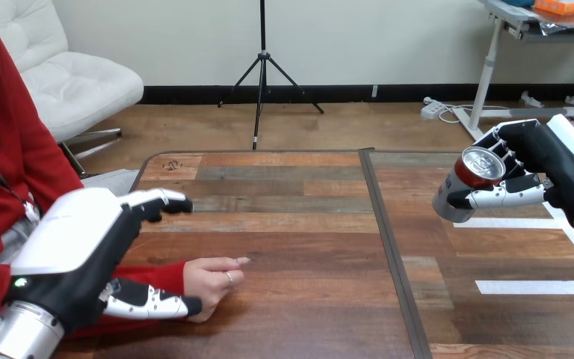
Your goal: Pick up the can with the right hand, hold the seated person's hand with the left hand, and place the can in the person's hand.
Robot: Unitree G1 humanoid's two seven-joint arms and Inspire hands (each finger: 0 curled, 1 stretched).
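1. Currently the left hand (pixel 75 247) sits low at the near left edge. Its fingers are straight and reach out over the table (pixel 299 224), and its thumb lies along the near side of the person's wrist. It clasps nothing; whether the thumb touches, I cannot tell
2. Right hand (pixel 542 161) hangs over the table's far right part, with fingers and thumb wrapped round the can (pixel 469 179). Pick-up step judged done
3. Person's hand (pixel 213 280) rests on the table just beside the left thumb, knuckles up and loosely curled, one finger pointing toward the middle. It is not turned up to receive
4. Can is red, its silver top tilted toward the camera. It is lifted off the surface, well apart from the person's hand
5. Judgement: one step of three is complete. Left to do: the hold on the person's hand, the carry across, the placing
6. Table is made of wooden planks in mixed browns
7. Dark seam (pixel 389 247) runs from far edge to near edge, right of the middle. The can is on its right, the person's hand on its left
8. White tape strips (pixel 538 286) lie on the right part, below the right hand
9. Room to work: the planks between the two hands are bare, so the crossing looks unobstructed
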